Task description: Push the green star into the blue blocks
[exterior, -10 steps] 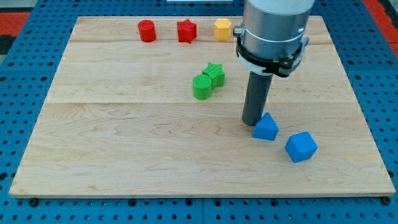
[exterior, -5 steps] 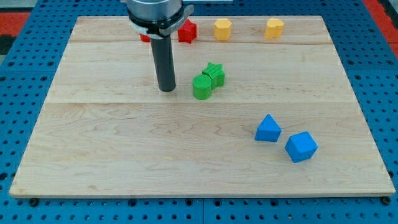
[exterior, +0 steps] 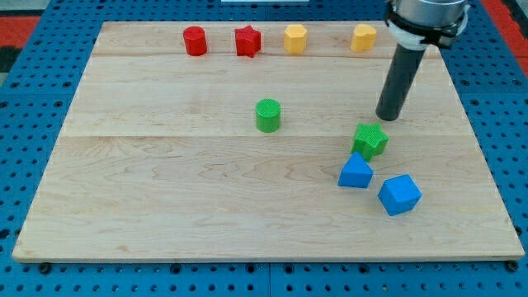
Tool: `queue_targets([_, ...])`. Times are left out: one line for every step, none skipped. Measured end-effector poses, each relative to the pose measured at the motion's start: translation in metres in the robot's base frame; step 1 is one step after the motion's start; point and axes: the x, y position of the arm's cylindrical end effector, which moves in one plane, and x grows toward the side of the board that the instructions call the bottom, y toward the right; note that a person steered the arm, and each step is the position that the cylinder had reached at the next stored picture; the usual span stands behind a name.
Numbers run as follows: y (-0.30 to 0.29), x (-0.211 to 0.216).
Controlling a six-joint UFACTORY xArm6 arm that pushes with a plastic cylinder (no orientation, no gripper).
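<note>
The green star (exterior: 370, 140) lies right of the board's middle, touching or almost touching the top of the blue triangular block (exterior: 355, 172). A blue cube (exterior: 400, 195) sits just to the lower right of that block. My tip (exterior: 386, 118) rests on the board just above and to the right of the green star, a small gap apart from it. A green cylinder (exterior: 267, 115) stands alone near the board's middle.
Along the view's top edge of the wooden board (exterior: 165, 198) stand a red cylinder (exterior: 195, 40), a red star (exterior: 247, 40), and two yellow blocks (exterior: 295, 38) (exterior: 363, 36). The arm's body enters from the top right.
The green star has moved from beside the green cylinder down and right to the blue triangular block. My tip went from left of the green blocks to above right of the star.
</note>
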Motion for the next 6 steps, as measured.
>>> queue_targets([-0.032,0.008])
queue_targets([-0.051,0.031])
queue_targets([-0.034,0.07])
queue_targets([-0.033,0.05])
queue_targets([-0.067,0.006])
queue_targets([-0.134,-0.027])
